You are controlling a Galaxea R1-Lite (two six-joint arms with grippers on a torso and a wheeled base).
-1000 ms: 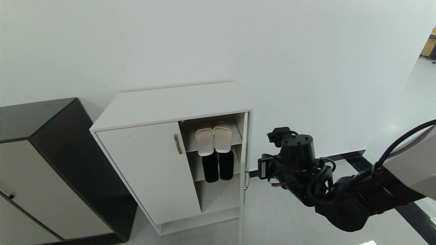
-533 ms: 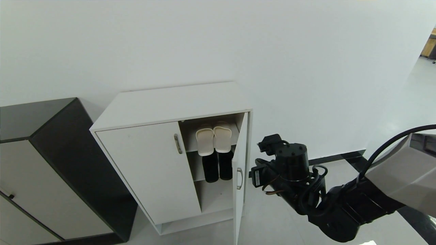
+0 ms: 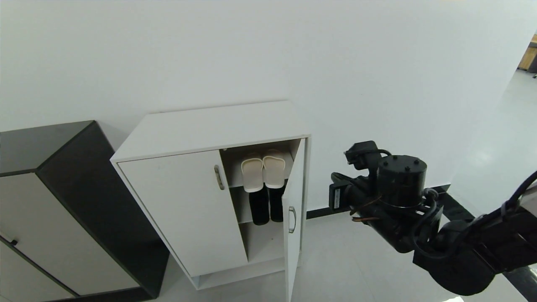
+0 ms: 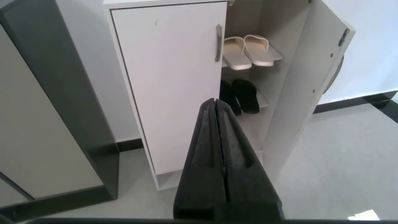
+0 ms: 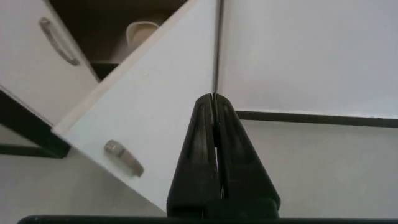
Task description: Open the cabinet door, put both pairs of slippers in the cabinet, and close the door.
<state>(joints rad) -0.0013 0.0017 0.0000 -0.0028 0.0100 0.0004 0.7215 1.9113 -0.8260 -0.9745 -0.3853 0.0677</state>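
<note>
We're on the last step, closing. White slippers [image 3: 263, 170] on upper shelf, black slippers [image 3: 265, 205] below, all inside cabinet [image 3: 209, 126]. Door [image 3: 293, 184] still mostly open. Right pincer [image 5: 214, 99] together, near door's outer face; left pincer [image 4: 216, 102] together too. Next: push door flush w/ frame.

My head camera looks down on the cabinet [image 3: 209, 126]; both wrist cameras face its door [image 3: 292, 188], the right nearest.

This looks like a mock home hallway set up in a lab or office. There is a bare white wall [image 3: 377, 63], a glossy grey floor [image 3: 344, 264] and a black skirting strip [image 3: 319, 213]. A white two-door shoe cabinet [image 3: 209, 126] holds cream and black slippers [image 3: 263, 172], with a black-sided cabinet [image 3: 84, 188] to its left.
</note>
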